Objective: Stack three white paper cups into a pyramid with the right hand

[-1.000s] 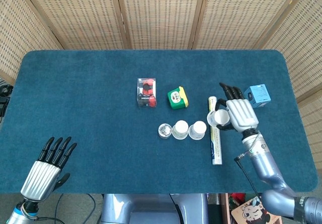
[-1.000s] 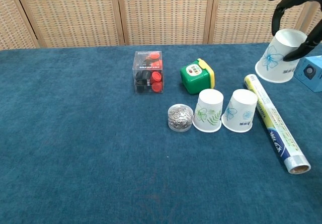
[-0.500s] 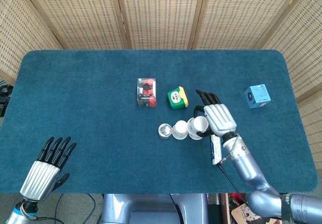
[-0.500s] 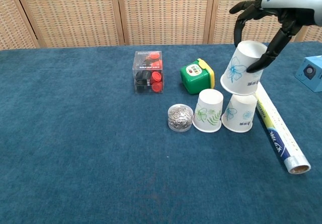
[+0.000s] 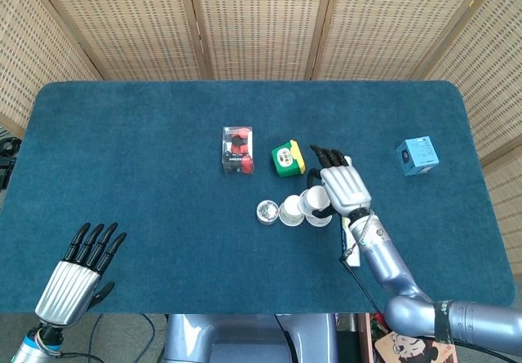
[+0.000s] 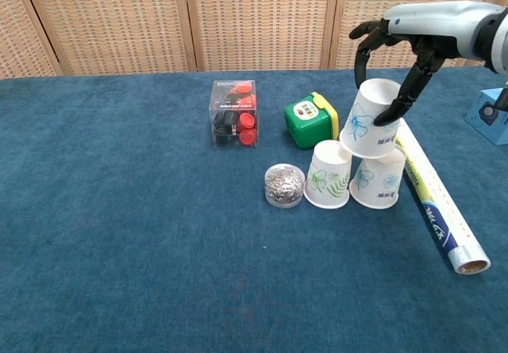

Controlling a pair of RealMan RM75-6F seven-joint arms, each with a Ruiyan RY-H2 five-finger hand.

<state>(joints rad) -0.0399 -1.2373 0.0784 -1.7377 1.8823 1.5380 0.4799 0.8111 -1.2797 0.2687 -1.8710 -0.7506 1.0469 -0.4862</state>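
Chest view shows your right hand (image 6: 397,59) pinching the top cup (image 6: 370,120), tilted over the gap between the two base cups (image 6: 354,176), so both rims can carry it.

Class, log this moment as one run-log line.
right hand: holds tilted third white paper cup | two inverted base cups: beneath | left hand: idle, open
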